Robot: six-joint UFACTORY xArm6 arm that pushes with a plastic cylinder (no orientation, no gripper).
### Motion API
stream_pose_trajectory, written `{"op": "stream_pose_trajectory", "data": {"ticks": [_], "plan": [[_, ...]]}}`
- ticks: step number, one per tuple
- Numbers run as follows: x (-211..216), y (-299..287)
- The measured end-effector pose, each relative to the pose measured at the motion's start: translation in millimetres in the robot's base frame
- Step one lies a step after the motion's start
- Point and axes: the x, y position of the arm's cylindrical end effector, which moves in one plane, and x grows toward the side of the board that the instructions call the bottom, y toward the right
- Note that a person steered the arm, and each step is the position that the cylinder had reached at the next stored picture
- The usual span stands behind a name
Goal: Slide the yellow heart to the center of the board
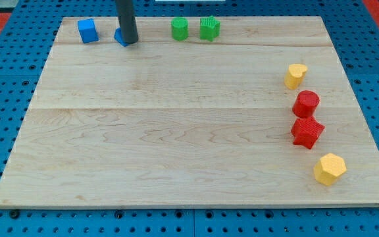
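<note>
The yellow heart (295,75) lies near the board's right edge, above the other right-side blocks. My tip (129,42) is at the view's top left, far from the heart, touching or covering a blue block (119,36) that is mostly hidden behind the rod. A blue cube (87,30) sits left of the tip.
A green cylinder (179,29) and a green star-like block (209,27) sit at the top middle. Below the heart stand a red cylinder (306,103), a red star-like block (307,132) and a yellow hexagon (329,169). The wooden board (176,131) rests on a blue pegboard.
</note>
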Motion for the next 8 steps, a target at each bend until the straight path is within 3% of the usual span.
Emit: {"op": "stream_pose_trajectory", "data": {"ticks": [1,3,4,6,7,8], "plan": [[6,2],[85,64],[97,155],[72,336],[67,371],[69,463]]}}
